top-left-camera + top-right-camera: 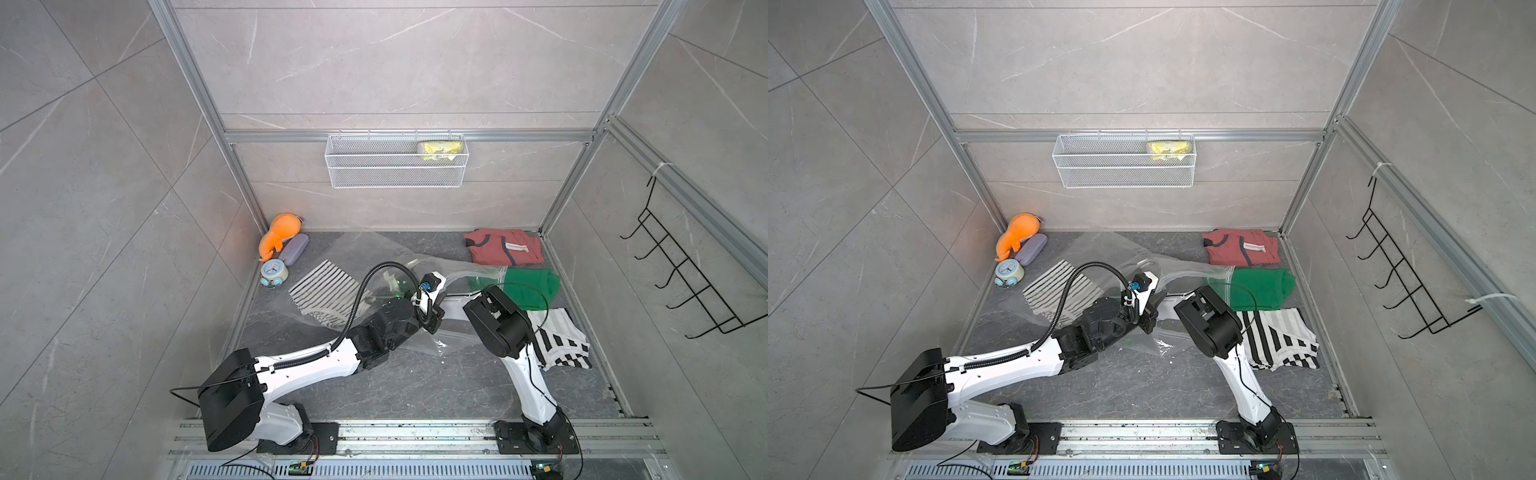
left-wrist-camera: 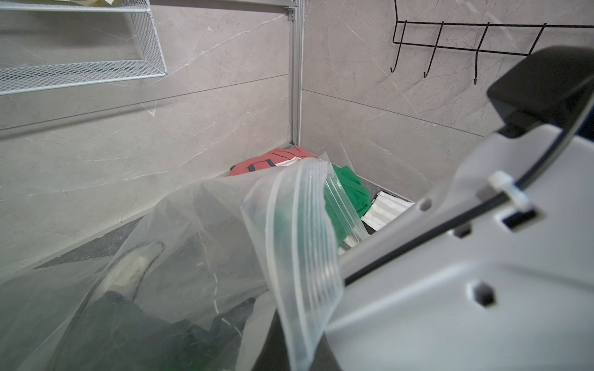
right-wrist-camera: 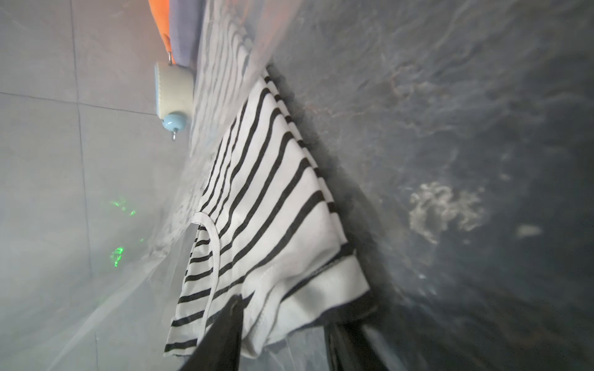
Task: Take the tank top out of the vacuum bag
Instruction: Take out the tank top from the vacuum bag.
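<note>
Two black fingers (image 3: 221,334) of the right gripper (image 3: 284,316) stand apart inside the large clear crinkly plastic vacuum bag (image 1: 361,249). They straddle the soft hem of the black-and-white striped knit tank top (image 3: 273,208) without pinching it. At centre, the left gripper (image 1: 431,322) is closed, apparently on the bag's ribbed zip-seal edge (image 2: 299,244), tenting the film. The bag sprawls from centre toward ten o'clock, with the flat tank top inside it at nine. Farther off, between nine and ten, sit a round pale-blue alarm clock (image 1: 274,272), an oval lilac case (image 1: 294,248) and an orange plush toy (image 1: 278,235).
</note>
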